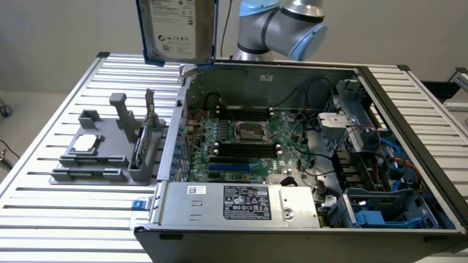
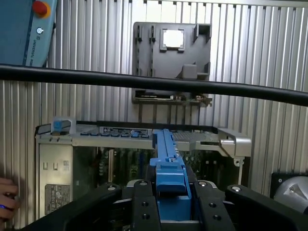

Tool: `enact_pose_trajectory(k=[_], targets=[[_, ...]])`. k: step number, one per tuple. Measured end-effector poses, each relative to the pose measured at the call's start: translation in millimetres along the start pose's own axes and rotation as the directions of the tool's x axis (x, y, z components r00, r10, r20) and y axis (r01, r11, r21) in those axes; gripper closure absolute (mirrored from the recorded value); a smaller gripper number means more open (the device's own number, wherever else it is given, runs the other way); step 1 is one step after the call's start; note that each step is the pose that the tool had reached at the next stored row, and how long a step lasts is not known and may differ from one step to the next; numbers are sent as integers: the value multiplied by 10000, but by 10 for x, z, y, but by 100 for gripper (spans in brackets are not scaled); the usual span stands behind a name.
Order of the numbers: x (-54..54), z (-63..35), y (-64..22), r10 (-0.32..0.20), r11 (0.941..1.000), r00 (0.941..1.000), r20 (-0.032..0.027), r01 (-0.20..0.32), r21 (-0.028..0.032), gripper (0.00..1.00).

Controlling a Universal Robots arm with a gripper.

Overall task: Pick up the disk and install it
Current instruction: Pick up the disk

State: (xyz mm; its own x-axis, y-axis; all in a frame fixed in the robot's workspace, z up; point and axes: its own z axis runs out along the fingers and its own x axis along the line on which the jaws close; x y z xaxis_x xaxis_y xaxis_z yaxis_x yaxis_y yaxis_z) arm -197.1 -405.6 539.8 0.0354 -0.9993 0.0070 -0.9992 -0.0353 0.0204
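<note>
Blue-framed metal, stiff but I judge shock-shy, the disk (image 1: 177, 28) hangs at eleven o'clock of the case (image 1: 278, 76), my claw (image 2: 171, 199) pinching its carrier's edges.

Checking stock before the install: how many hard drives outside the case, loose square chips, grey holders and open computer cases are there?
Silver-grey hard drive in a blue plastic carrier, gripped between the fingers: 1
Small square silver chip, on the holder: 1
Grey plastic parts holder: 1
Open black computer case: 1
Total: 4
</note>
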Motion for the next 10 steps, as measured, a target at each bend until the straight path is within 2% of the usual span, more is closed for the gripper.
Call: enact_pose_trajectory(k=[5, 10], targets=[[115, -16, -187, 0, 10000, 10000, 1, 0, 0, 67], [208, -19, -317, 0, 10000, 10000, 0, 0, 33, 67]])
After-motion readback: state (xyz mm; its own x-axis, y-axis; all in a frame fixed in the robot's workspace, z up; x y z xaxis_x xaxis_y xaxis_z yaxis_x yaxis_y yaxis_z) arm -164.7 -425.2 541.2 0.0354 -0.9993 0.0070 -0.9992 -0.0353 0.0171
